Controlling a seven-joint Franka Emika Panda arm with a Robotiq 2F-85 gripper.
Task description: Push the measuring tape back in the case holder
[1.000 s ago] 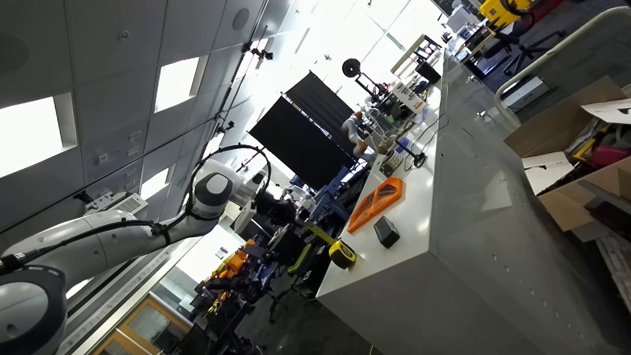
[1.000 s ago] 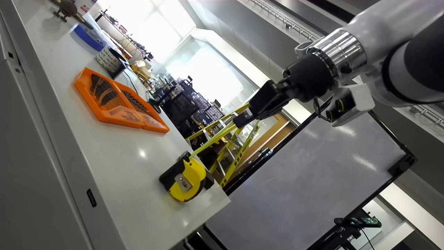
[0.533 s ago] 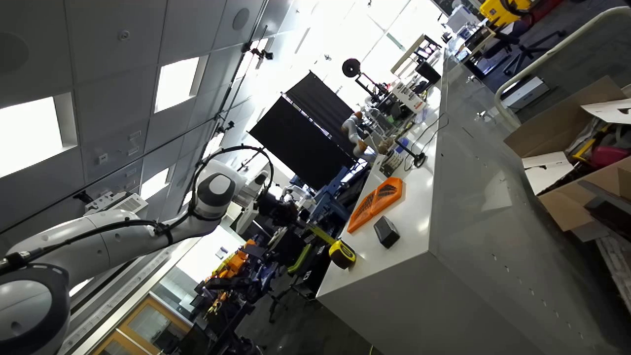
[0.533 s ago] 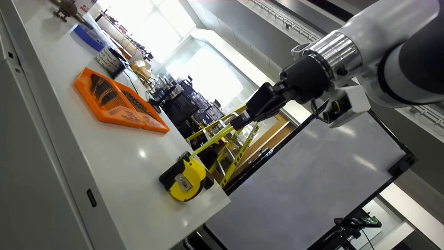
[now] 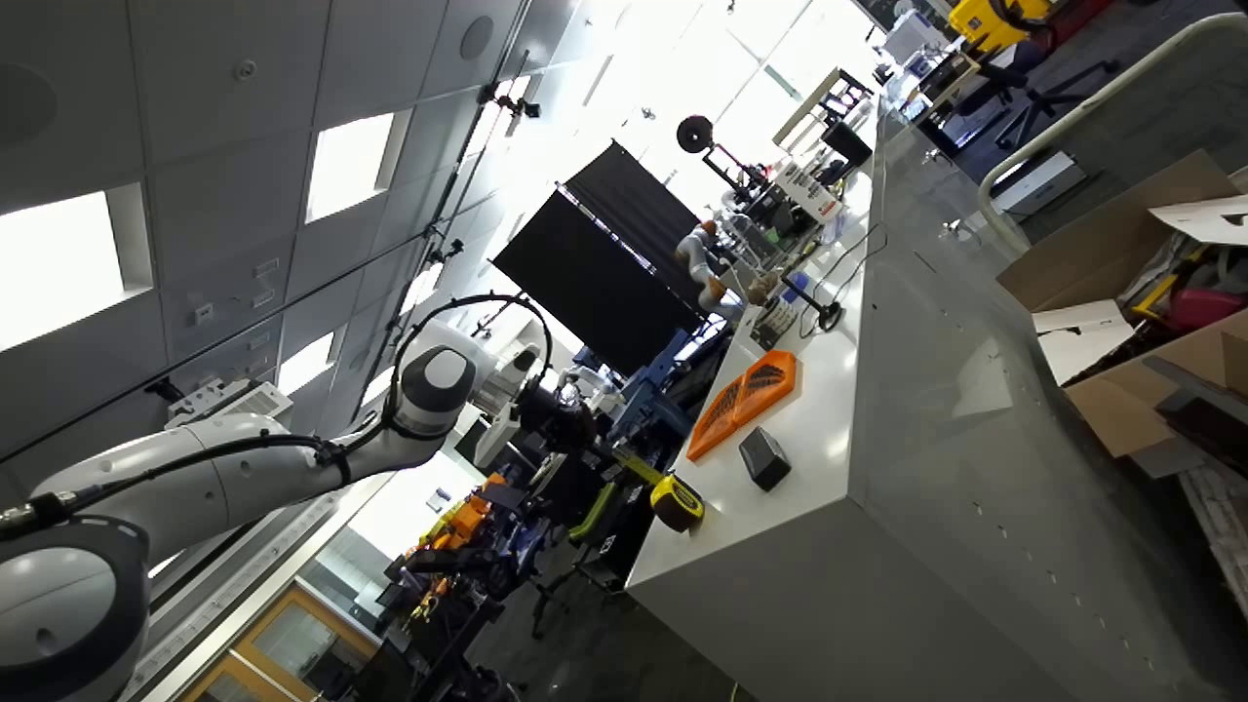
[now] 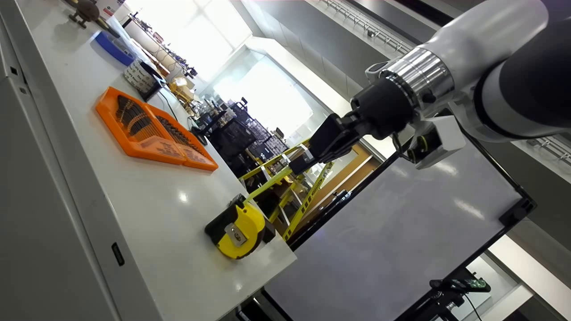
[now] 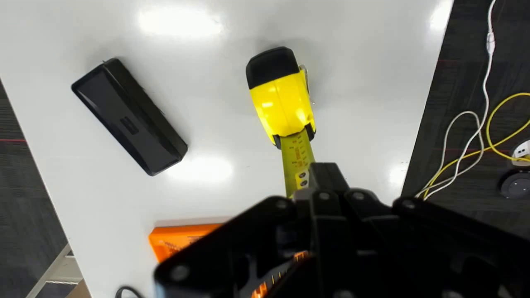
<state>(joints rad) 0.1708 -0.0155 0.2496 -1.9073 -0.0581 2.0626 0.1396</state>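
In my wrist view a black rectangular box (image 7: pixel 129 120) lies slantwise toward the left edge of the smooth white bench (image 7: pixel 232 25); next comes an orange plastic case (image 7: pixel 178 240), partly hidden. The yellow-and-black tape measure (image 7: pixel 281 97) sits nearer the right edge, its flat, printed yellow blade (image 7: pixel 297 155) reaching my jaws. I have those pressed together; whether they pinch it I cannot tell.

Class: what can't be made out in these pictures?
Wrist view: outer end of the tape blade and most of the orange case, behind the closed jaws.
In an exterior view: much of the black box, behind the tape measure.
In both exterior views: tape blade markings, too small.
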